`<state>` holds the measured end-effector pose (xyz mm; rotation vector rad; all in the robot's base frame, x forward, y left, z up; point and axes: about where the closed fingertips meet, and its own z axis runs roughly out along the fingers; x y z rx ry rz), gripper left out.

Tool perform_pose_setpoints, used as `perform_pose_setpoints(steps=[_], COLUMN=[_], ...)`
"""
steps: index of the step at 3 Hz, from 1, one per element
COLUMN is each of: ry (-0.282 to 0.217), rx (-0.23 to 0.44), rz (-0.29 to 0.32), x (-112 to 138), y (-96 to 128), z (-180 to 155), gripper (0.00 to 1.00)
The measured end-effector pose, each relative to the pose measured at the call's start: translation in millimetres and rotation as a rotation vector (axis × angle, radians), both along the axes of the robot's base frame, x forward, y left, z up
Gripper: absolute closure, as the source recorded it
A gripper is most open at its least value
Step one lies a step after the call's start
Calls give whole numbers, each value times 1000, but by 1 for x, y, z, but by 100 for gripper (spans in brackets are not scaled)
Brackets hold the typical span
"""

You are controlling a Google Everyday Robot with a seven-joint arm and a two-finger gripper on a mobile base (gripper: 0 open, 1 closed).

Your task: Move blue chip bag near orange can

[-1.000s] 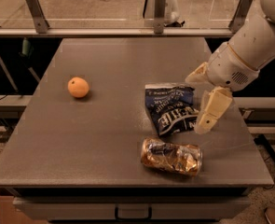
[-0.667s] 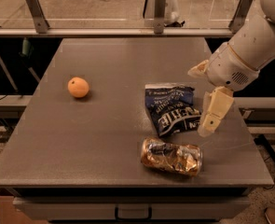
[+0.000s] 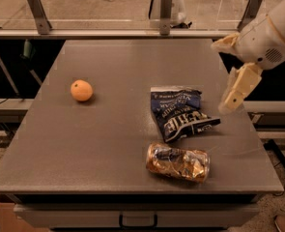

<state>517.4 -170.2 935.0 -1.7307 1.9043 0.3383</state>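
The blue chip bag (image 3: 180,112) lies flat on the grey table (image 3: 108,144), right of centre, white lettering up. The orange can (image 3: 178,162), crushed and golden with a blue patch, lies on its side just in front of the bag, a small gap between them. My gripper (image 3: 220,76) hangs above the table's right edge, to the right of the bag and clear of it. Its cream fingers (image 3: 238,88) are spread apart and hold nothing.
A small round orange fruit (image 3: 81,90) sits on the left part of the table. A metal rail with posts (image 3: 38,11) runs behind the far edge. A drawer handle (image 3: 138,221) shows under the front edge.
My gripper has moved right and slightly up, away from the blue chip bag. The bag, the can and the fruit have not moved.
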Motion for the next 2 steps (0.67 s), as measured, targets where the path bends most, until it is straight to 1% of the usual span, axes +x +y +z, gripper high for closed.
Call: perform_pose_setpoints(steps=[1,2], ry=[-181,-348], rx=[110,211], rz=[-18,-55], x=[18,15], y=[-19,-33], z=[70,139], gripper=[0,0])
